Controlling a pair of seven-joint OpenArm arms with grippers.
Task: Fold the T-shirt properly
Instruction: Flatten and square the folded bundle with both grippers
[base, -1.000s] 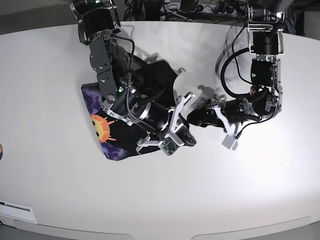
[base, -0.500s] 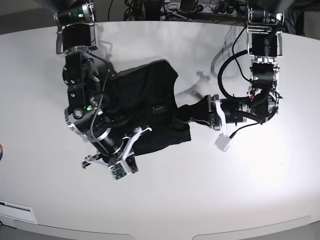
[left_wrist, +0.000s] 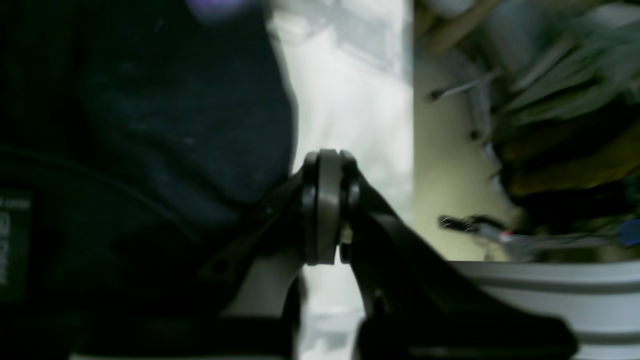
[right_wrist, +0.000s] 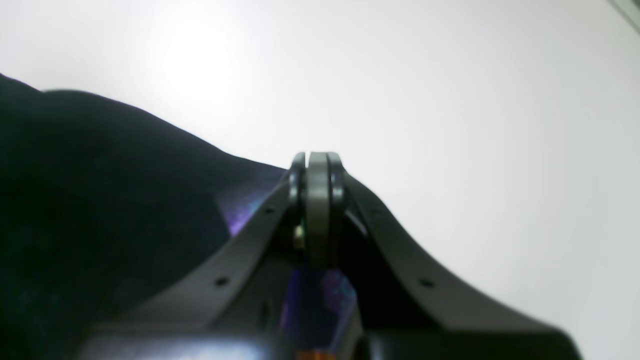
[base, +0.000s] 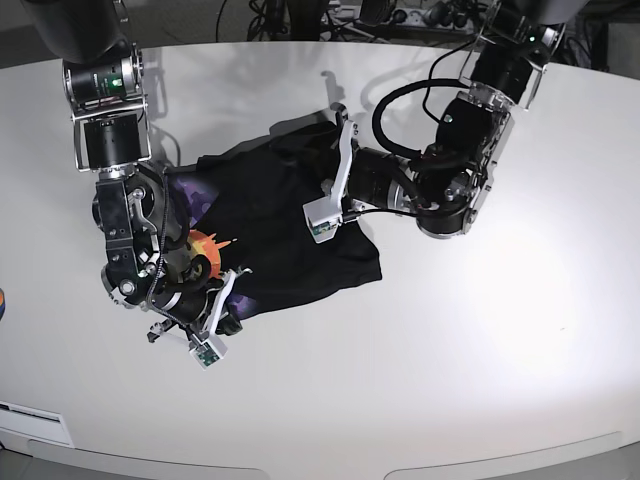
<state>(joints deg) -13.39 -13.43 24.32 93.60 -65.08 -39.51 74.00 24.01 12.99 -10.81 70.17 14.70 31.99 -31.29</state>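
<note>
T-shirt (base: 290, 235): black, rumpled, sun print at left, mid-table (base: 480, 380).
Left gripper (left_wrist: 322, 200): jaws together, nothing seen between.
Right gripper (right_wrist: 317, 200): pinching T-shirt edge.
Hidden: lower-left corner under right arm.

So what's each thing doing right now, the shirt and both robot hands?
T-shirt: crumpled on the table, partly folded, sun print showing at one edge.
Right gripper: jaws shut on the T-shirt's printed edge.
Left gripper: jaws shut, at the T-shirt's edge; grip unclear.
</note>
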